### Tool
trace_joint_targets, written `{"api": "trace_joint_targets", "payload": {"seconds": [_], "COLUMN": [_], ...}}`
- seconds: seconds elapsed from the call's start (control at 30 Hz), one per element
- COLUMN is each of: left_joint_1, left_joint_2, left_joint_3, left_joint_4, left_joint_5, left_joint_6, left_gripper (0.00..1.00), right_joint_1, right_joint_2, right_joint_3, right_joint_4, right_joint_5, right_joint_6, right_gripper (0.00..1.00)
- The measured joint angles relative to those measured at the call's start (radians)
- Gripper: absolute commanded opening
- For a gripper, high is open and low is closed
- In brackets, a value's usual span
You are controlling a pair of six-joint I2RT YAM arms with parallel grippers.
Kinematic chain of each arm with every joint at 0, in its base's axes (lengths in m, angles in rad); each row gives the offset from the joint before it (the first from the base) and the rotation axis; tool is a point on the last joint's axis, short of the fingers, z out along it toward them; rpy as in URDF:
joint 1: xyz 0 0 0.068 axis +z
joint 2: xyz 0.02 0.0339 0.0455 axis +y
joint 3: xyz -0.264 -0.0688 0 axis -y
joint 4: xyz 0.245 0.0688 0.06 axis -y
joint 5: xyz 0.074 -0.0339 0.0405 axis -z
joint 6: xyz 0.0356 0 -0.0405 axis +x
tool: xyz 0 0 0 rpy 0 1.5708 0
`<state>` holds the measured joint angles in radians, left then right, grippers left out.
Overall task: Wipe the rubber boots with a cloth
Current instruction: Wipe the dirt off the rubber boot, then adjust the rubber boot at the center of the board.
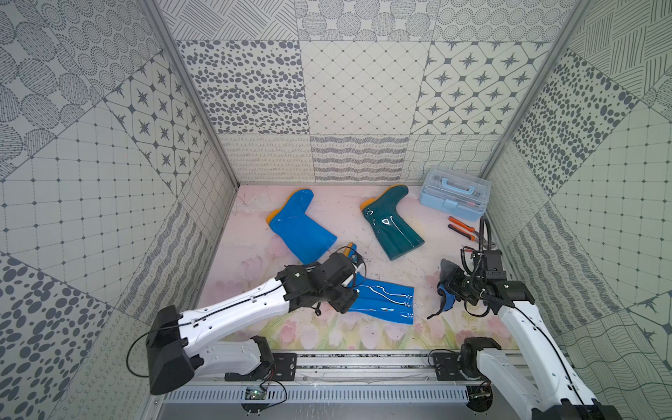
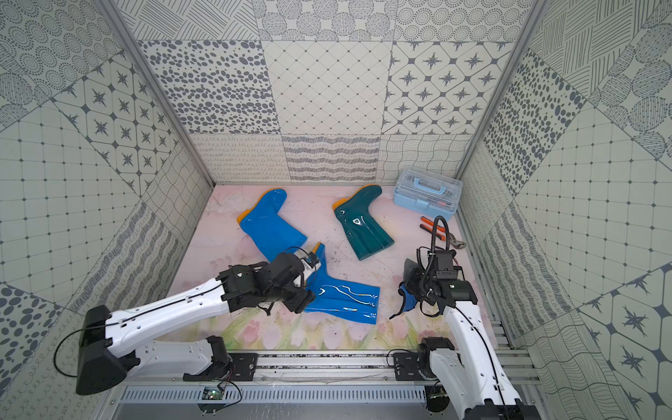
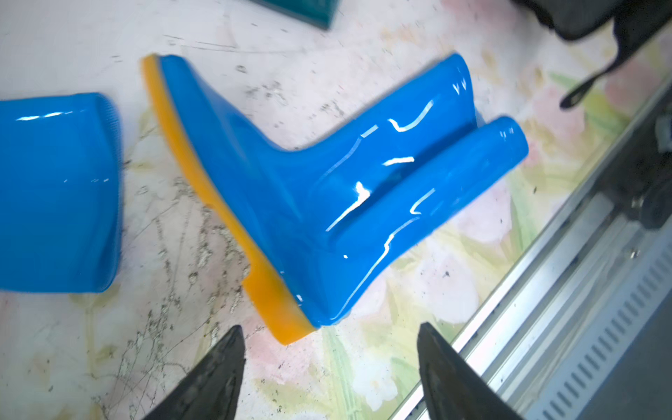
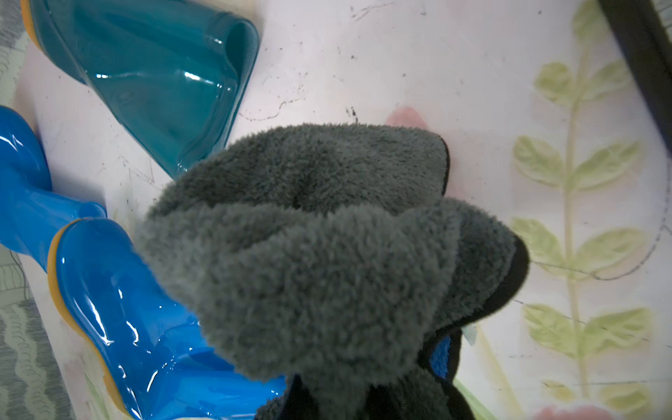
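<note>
The right end effector (image 1: 451, 289) pinches the bunched, fluffy dark grey cloth (image 4: 320, 254) over the desk (image 1: 254, 254), clear of every boot. The left end effector (image 3: 329, 334) is spread and empty by the near glossy blue rubber boot (image 3: 327, 189). No boot's wiping can be confirmed.

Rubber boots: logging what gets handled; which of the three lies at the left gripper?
The blue boot nearest the rail; the open left gripper is at its orange heel. The other blue boot and the teal boot lie farther back.
</note>
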<state>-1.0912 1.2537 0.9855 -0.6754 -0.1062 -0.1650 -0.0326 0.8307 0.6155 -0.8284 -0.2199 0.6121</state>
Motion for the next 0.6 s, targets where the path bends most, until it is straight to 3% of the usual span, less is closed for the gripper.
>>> {"api": "trace_joint_targets", "payload": {"seconds": [0.27,0.6], "left_joint_1": [-0.227,-0.285], "left_joint_2": [0.474,0.768], "left_joint_3": [0.269,0.439], "left_joint_4": [0.037,0.088], "left_joint_5": [-0.084,-0.114], "left_joint_6": [0.209,0.34], "left_gripper": [0.76,0.78], "right_joint_1": [-0.173,-0.204], "right_joint_2": [0.06,0.06], "right_joint_3": [-0.038,-0.038], "right_joint_4": [0.061,0.08], "right_joint_5": [-0.126,-0.174], "right_joint_6": [-0.021,-0.043], "right_gripper": [0.0,0.0]}}
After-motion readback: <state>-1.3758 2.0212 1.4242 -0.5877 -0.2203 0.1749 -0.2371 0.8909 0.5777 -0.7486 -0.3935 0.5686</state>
